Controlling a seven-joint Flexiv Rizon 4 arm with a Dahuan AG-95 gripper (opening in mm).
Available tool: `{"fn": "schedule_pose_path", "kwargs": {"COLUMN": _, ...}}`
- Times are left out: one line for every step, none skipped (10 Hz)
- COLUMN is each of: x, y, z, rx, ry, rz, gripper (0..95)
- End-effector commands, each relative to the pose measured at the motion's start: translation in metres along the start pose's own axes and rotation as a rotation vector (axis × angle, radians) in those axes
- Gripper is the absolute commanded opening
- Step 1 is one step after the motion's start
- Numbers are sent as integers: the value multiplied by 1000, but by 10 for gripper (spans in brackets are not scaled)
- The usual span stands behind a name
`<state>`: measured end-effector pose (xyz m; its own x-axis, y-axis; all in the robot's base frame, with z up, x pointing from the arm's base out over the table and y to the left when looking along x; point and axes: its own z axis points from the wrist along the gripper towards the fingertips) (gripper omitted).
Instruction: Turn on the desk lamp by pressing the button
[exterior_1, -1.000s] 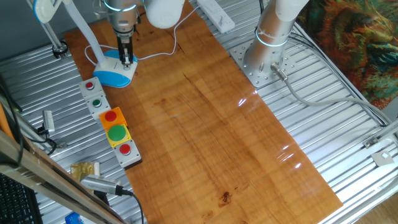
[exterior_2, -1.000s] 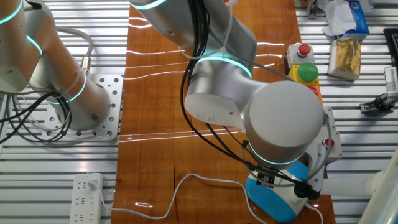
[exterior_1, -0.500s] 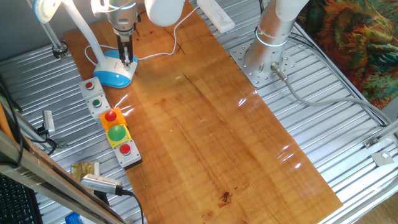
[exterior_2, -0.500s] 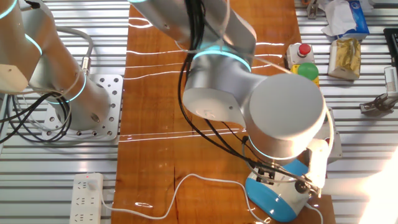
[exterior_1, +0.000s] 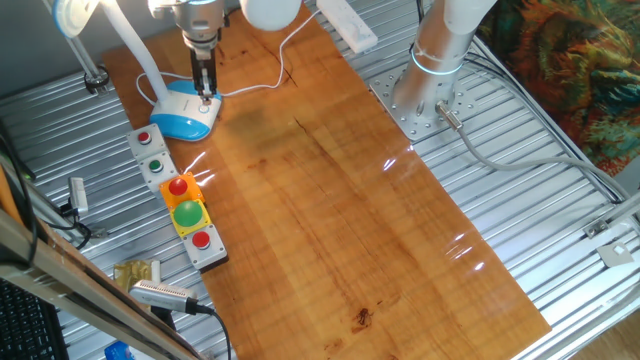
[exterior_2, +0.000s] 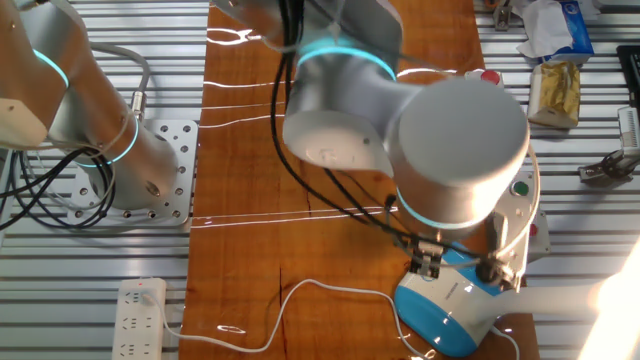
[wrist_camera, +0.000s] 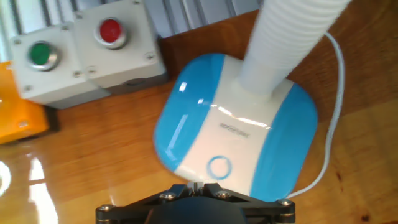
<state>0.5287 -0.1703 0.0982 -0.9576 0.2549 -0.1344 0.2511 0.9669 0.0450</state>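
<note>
From where I stand, the main risk is a miss: the button (wrist_camera: 219, 167) is a tiny pale ring flush with the white top of the base, and a press that lands to one side of it would likely do nothing. The gripper (wrist_camera: 198, 185) sits at the bottom middle of the hand view with the ring just above its tip, so I judge the aim to be close but not centred. A second worry is that a hard or slanted push could tip or slide the light base on the glossy desk (exterior_1: 340, 190), or nudge it toward the grey button box (wrist_camera: 81, 53) lying just beside it at the upper left of the hand view. The white cord (wrist_camera: 333, 124) curls along the right side and could drag if the base shifts.

The fingers (exterior_1: 205, 82) look pressed together, with no gap between the tips.

The desk lamp (exterior_1: 185, 113) stands at the upper left of one fixed view, near the far end of the desk. Its base is rounded, white down the middle with blue flanks, and a thick white arm rises slanted from its rear. A bright glow at the lower right of the other fixed view suggests it may already be lit
</note>
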Motion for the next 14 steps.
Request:
{"fn": "schedule_pose_path", "kwargs": {"x": 1, "y": 24, "z": -25, "rx": 7, "ry": 7, "rz": 0, "gripper": 0}}
{"fn": "schedule_pose_path", "kwargs": {"x": 0, "y": 36, "z": -31, "rx": 10, "ry": 7, "rz": 0, "gripper": 0}}
{"fn": "schedule_pose_path", "kwargs": {"x": -2, "y": 49, "z": -36, "rx": 11, "ry": 9, "rz": 0, "gripper": 0}}
{"fn": "schedule_pose_path", "kwargs": {"x": -4, "y": 65, "z": -42, "rx": 12, "ry": 12, "rz": 0, "gripper": 0}}
{"fn": "schedule_pose_path", "kwargs": {"x": -5, "y": 72, "z": -44, "rx": 13, "ry": 14, "rz": -1, "gripper": 0}}
{"fn": "schedule_pose_path", "kwargs": {"x": -5, "y": 89, "z": -51, "rx": 12, "ry": 15, "rz": 0, "gripper": 0}}
{"fn": "schedule_pose_path", "kwargs": {"x": -4, "y": 107, "z": -56, "rx": 15, "ry": 16, "rz": -1, "gripper": 0}}
{"fn": "schedule_pose_path", "kwargs": {"x": 1, "y": 112, "z": -55, "rx": 17, "ry": 11, "rz": -5, "gripper": 0}}
{"fn": "schedule_pose_path", "kwargs": {"x": 8, "y": 121, "z": -52, "rx": 15, "ry": 5, "rz": -1, "gripper": 0}}
{"fn": "schedule_pose_path", "kwargs": {"x": 12, "y": 126, "z": -50, "rx": 17, "ry": 5, "rz": -2, "gripper": 0}}
{"fn": "schedule_pose_path", "kwargs": {"x": 15, "y": 128, "z": -49, "rx": 17, "ry": 5, "rz": -2, "gripper": 0}}
{"fn": "schedule_pose_path", "kwargs": {"x": 15, "y": 129, "z": -49, "rx": 17, "ry": 7, "rz": -1, "gripper": 0}}
{"fn": "schedule_pose_path", "kwargs": {"x": 15, "y": 129, "z": -49, "rx": 17, "ry": 7, "rz": -1, "gripper": 0}}
{"fn": "schedule_pose_path", "kwargs": {"x": 16, "y": 129, "z": -49, "rx": 17, "ry": 7, "rz": -1, "gripper": 0}}
